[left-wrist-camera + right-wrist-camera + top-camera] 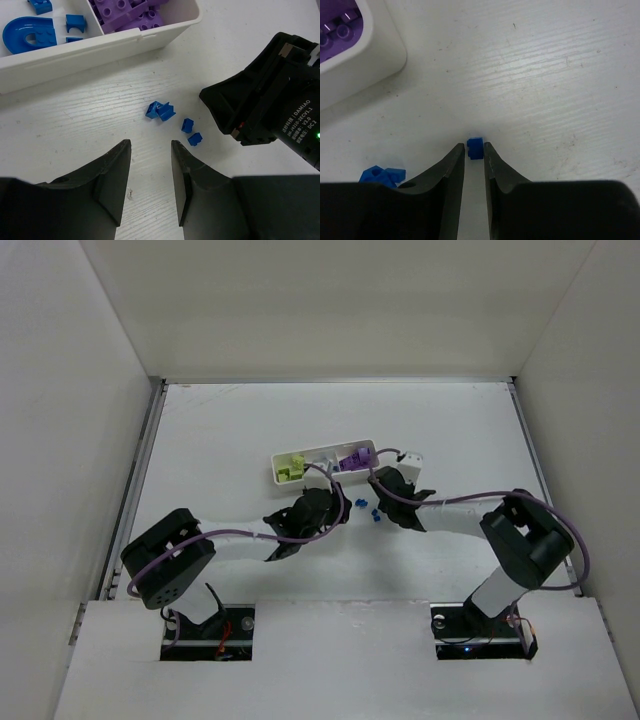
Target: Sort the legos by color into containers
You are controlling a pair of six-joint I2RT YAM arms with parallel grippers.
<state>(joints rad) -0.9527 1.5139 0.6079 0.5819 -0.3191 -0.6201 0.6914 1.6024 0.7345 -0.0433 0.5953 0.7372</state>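
The white tray of containers [283, 478] holds yellow-green legos [290, 468] at its left end and purple legos [355, 457] at its right. The left wrist view shows the purple legos [131, 14] beside a compartment of blue pieces [27, 32]. Several loose blue legos [160, 110] lie on the table ahead of my left gripper [150, 147], which is open and empty. My right gripper [474, 150] is shut on a small blue lego [475, 148], held at the very fingertips near the tray's purple corner [375, 55].
My right gripper's black housing [265, 95] stands close to the right of the loose blue legos. Two more blue legos [381, 175] lie left of the right fingers. White walls enclose the table [240, 430] on three sides.
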